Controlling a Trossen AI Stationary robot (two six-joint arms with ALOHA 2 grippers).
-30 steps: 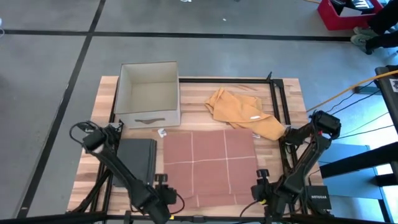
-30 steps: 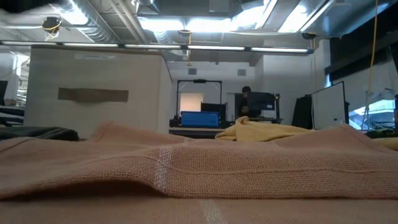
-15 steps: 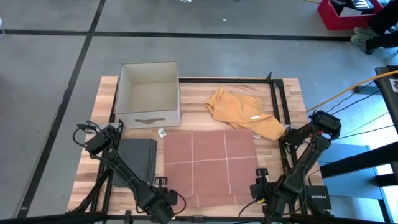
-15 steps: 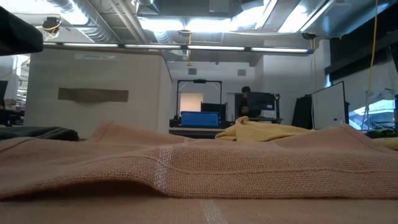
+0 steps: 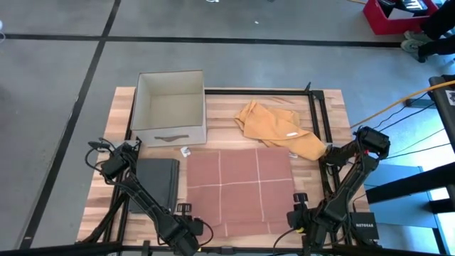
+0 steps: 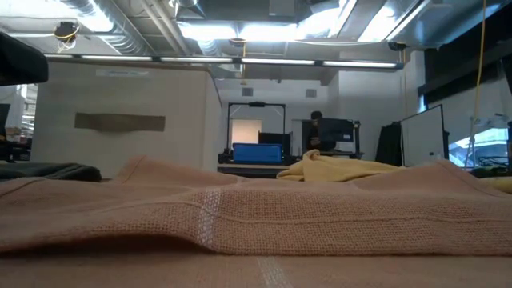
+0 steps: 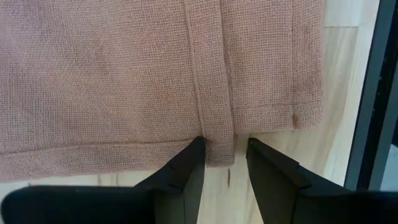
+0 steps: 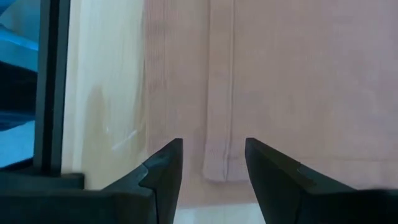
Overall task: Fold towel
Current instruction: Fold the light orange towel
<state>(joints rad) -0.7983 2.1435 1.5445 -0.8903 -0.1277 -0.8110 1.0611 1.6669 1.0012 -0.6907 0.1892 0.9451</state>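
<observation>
A pinkish-brown towel (image 5: 240,190) with pale stripes lies flat on the wooden table (image 5: 334,107). My left gripper (image 7: 225,149) points down, open, over the towel's near edge by its left corner. Its fingers stand either side of the end of a hemmed stripe (image 7: 214,118), just above it. My right gripper (image 8: 211,152) hangs open over the near edge by the right corner, with a stripe end (image 8: 219,168) between its fingers, clear of the cloth. In the high view both grippers (image 5: 186,231) (image 5: 298,220) sit at the table's near edge.
An open beige box (image 5: 169,107) stands at the far left. A crumpled orange cloth (image 5: 274,128) lies at the far right. A folded dark grey cloth (image 5: 155,183) lies left of the towel. A black frame rail (image 5: 318,121) runs along the right side.
My left gripper has come down toward the towel's near edge, still open. A dark part of that arm has entered the low view at upper left. The right arm and the towel have kept still.
</observation>
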